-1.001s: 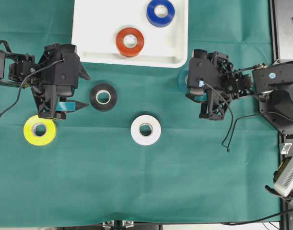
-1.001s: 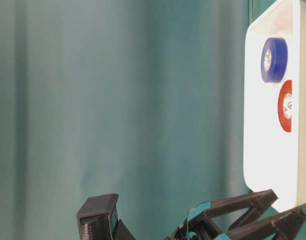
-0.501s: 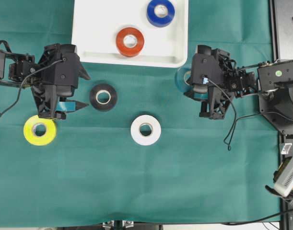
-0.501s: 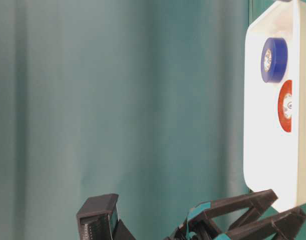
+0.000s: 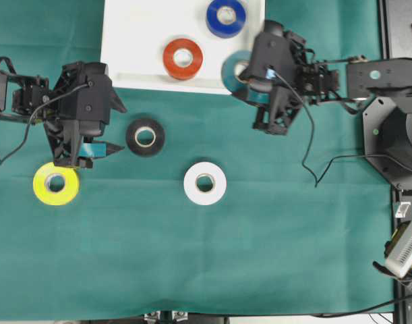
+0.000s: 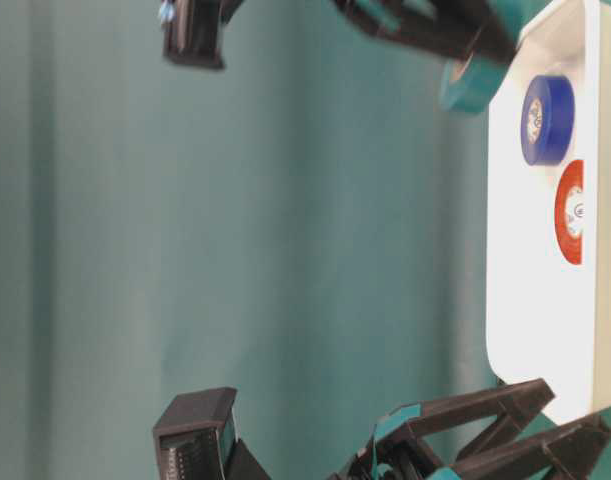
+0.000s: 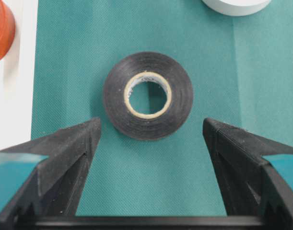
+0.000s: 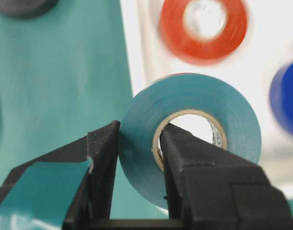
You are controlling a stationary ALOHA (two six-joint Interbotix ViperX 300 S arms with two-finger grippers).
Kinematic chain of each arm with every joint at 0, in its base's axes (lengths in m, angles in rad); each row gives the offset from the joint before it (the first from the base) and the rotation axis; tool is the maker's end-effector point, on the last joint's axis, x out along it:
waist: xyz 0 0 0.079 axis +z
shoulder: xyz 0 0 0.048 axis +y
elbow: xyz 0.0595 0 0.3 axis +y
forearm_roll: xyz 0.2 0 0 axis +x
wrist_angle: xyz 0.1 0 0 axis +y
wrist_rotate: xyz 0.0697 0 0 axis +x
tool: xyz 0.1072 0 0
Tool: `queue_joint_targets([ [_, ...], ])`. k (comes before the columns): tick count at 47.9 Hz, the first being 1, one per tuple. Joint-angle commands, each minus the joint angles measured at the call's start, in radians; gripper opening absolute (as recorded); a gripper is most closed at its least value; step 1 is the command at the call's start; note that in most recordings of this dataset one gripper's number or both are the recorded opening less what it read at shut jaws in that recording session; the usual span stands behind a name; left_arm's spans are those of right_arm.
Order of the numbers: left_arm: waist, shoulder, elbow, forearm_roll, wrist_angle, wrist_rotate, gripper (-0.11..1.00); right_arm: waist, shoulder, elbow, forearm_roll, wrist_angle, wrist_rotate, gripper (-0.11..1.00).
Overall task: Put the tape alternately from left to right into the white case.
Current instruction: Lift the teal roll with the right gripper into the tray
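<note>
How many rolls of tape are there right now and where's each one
6. Red roll and blue roll in the white case; teal roll in the right hand; black, white, yellow on the cloth.

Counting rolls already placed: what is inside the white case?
Inside the white case lie a red tape roll and a blue tape roll. The right gripper covers its near right corner.

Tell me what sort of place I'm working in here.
Probably a lab robot test bench: a green cloth-covered table, a shallow white plastic tray, and two black robot arms, the right gripper gripping a teal tape roll.
</note>
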Motion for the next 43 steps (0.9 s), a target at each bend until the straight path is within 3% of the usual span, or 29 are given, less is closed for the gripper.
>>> queue_joint_targets([
  [1,-0.003,-0.014,-0.012,-0.003,-0.005,0.002,0.4,-0.034,0.044,-0.058,-0.015,-0.031,-0.005,0.23],
  [16,-0.003,-0.009,-0.012,-0.003,-0.008,0.002,0.4,-0.153,0.206,-0.172,-0.061,-0.126,-0.008,0.23],
  [43,-0.003,-0.008,-0.011,-0.003,-0.006,0.003,0.4,-0.275,0.337,-0.258,-0.061,-0.239,-0.011,0.23],
])
